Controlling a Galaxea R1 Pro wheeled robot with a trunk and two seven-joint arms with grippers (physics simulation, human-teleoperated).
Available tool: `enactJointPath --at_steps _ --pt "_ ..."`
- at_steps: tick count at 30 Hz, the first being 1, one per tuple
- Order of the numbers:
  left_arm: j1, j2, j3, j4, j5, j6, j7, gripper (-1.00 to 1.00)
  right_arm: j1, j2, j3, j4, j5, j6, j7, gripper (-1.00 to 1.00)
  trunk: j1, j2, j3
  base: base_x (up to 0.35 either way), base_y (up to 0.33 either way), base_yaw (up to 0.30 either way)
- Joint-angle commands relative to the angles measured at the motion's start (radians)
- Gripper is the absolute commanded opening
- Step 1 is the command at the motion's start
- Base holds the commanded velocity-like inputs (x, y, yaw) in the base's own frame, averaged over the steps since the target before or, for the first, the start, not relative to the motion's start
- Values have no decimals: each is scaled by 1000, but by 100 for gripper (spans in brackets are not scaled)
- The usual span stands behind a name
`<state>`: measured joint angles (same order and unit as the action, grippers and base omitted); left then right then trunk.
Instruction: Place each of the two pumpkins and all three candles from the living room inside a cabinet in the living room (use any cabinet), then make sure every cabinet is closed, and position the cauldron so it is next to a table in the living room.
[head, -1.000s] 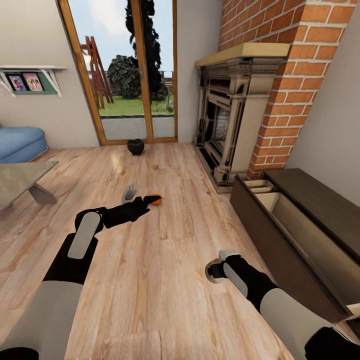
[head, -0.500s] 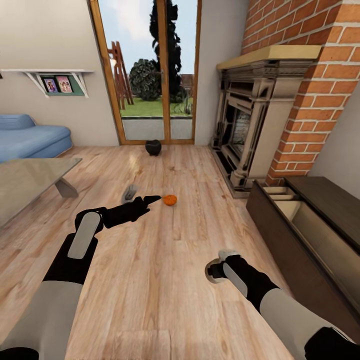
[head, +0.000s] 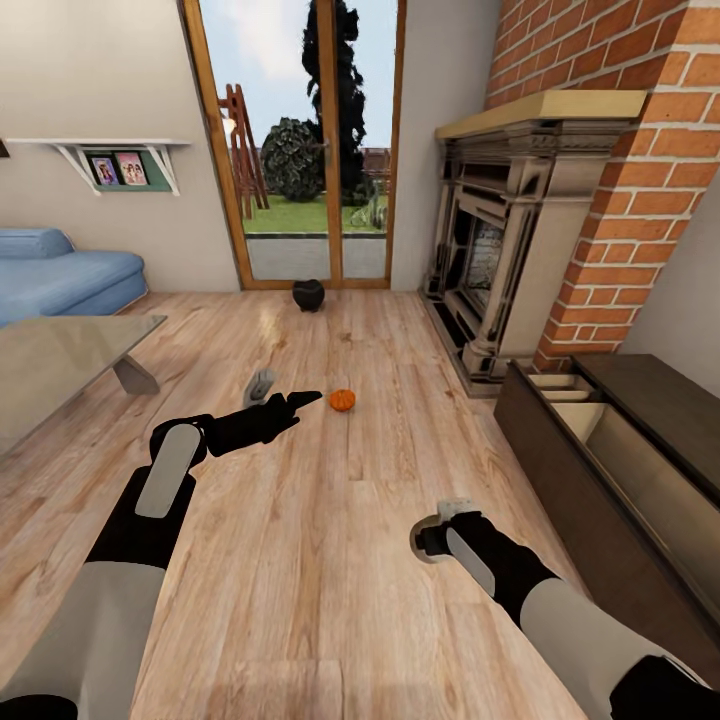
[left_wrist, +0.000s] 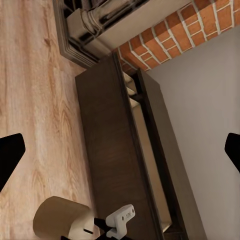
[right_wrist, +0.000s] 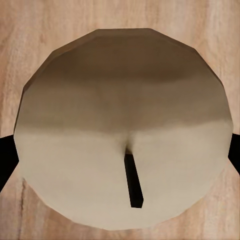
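The view has almost settled after swinging left. The right gripper (head: 432, 538), low centre-right, has its jaws clenched on a squat beige candle (right_wrist: 125, 130); the left gripper's (head: 305, 399) jaws: cannot tell. The open dark-brown wooden cabinet (head: 560, 470) waits lower right; a small ribbed orange pumpkin (head: 342, 400) lies mid-frame on the floor.

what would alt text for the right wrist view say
A beige candle seen close up from its flat top, a dark wick at its centre, held between the right gripper's dark fingertips at either edge. Pale wood floor lies behind it.
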<state>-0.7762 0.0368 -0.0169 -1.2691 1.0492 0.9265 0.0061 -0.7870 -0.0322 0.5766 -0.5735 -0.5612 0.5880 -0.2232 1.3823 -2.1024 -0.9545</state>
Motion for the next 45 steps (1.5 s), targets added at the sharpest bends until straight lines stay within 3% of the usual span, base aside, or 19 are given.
enactJointPath --at_steps 1,5,10,14,45 --pt "0 0 0 1 0 0 0 100 0 1 0 0 -1 0 1 -100 0 0 0 94 0 0" --pt "0 1 4 32 0 0 -1 100 1 1 0 1 0 -1 1 -100 0 0 0 226 0 0" --pt "0 1 63 75 3 0 -23 100 1 2 0 1 -2 -2 1 -100 0 0 0 321 0 0" --pt "0 2 75 81 3 0 -43 100 1 2 0 1 -2 -2 1 -100 0 0 0 336 0 0" --pt "0 2 77 81 3 0 -48 100 2 2 1 0 -1 -2 0 -100 0 0 0 337 0 0"
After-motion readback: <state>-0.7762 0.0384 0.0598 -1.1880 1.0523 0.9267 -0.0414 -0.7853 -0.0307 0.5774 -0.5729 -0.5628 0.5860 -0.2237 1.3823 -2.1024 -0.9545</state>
